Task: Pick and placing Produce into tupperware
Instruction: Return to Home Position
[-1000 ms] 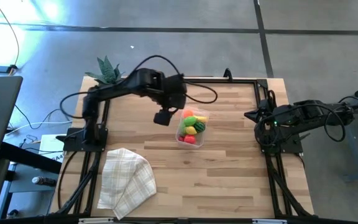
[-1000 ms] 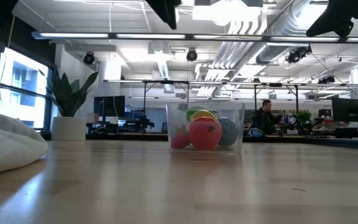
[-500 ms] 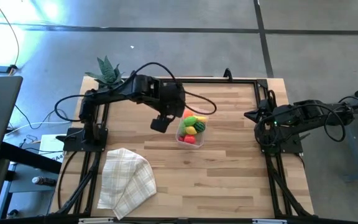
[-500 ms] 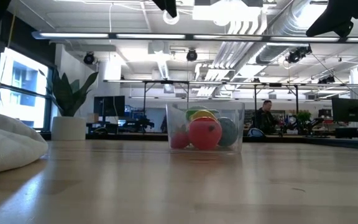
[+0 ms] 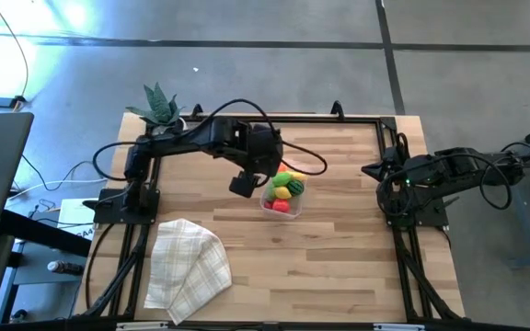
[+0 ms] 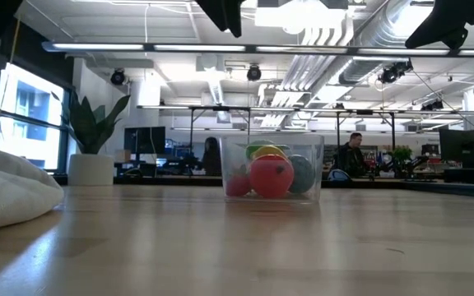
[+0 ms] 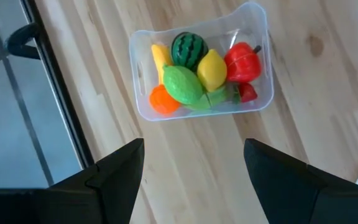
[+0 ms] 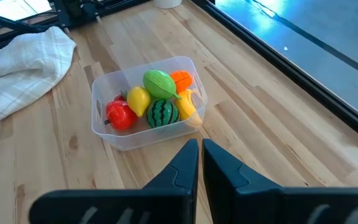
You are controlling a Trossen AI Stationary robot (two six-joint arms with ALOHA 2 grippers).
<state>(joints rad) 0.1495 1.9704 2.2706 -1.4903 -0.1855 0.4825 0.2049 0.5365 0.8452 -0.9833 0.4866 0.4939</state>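
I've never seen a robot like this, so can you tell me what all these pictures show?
It is a robot with two dark arms at a wooden table. One camera looks down from above, one peeks across the tabletop, and one rides on each wrist. The left gripper hangs open in the air near the clear tub, holding nothing. The right gripper is shut, waiting at the table's right edge. The toy produce lies inside the tub. A checked cloth and a potted plant sit on the table too.

bare table (image 5: 247, 241) between tupperware (image 7: 254, 28) and cloth (image 5: 187, 267)
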